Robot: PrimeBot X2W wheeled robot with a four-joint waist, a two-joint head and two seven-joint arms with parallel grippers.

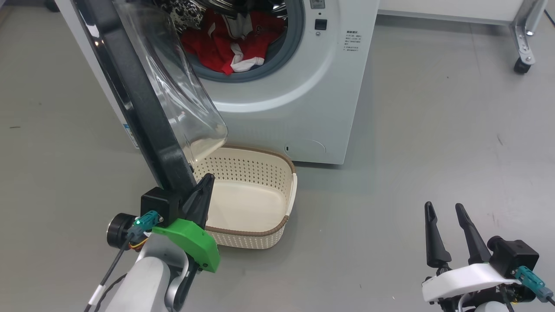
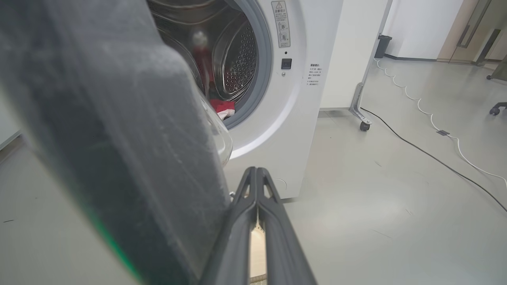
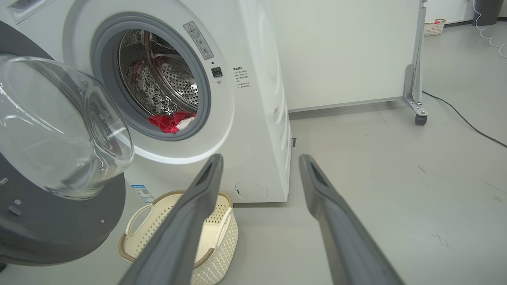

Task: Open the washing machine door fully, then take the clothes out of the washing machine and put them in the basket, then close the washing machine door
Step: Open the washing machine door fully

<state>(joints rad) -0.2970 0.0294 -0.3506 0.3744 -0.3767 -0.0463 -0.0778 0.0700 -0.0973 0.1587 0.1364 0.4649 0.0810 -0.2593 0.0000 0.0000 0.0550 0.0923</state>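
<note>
The white washing machine (image 1: 299, 99) stands ahead with its black door (image 1: 134, 99) swung out toward me, the clear glass bowl (image 3: 59, 126) bulging inward. Red and white clothes (image 1: 225, 43) lie in the drum, also seen as the clothes (image 3: 170, 120) from the right wrist. My left gripper (image 1: 207, 178) is shut with nothing in it, its fingers pressed against the inner side of the door's lower edge, above the cream basket (image 1: 260, 236). The right gripper (image 1: 444, 206) stands open and empty at the lower right, well clear of the machine.
The basket (image 3: 134, 249) sits on the grey floor under the open door, in front of the machine. A white wheeled panel (image 3: 416, 103) stands behind on the right, with a black cable (image 2: 435, 158) and a white cord trailing across the floor.
</note>
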